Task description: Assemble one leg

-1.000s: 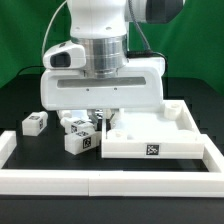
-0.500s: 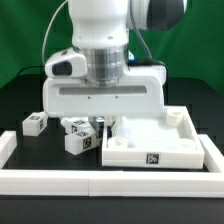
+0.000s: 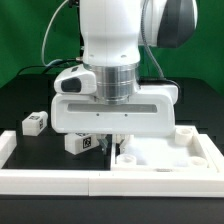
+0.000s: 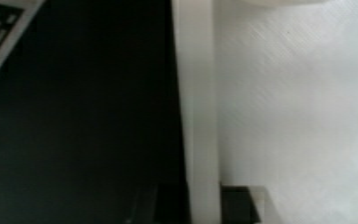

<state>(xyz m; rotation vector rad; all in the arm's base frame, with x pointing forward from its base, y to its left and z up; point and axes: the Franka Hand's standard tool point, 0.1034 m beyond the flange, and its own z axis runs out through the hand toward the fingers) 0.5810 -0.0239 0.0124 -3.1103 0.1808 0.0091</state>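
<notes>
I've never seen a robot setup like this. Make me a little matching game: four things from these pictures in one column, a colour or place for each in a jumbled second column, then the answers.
Column A
1. tray-like piece
2. lone leg
3. table surface
4. backdrop

Column B
a. green
b. black
c. at the exterior view's far left, clear of the arm
d. at the exterior view's right, partly beneath the arm

Pairs: 1-d, 2-c, 3-b, 4-a
</notes>
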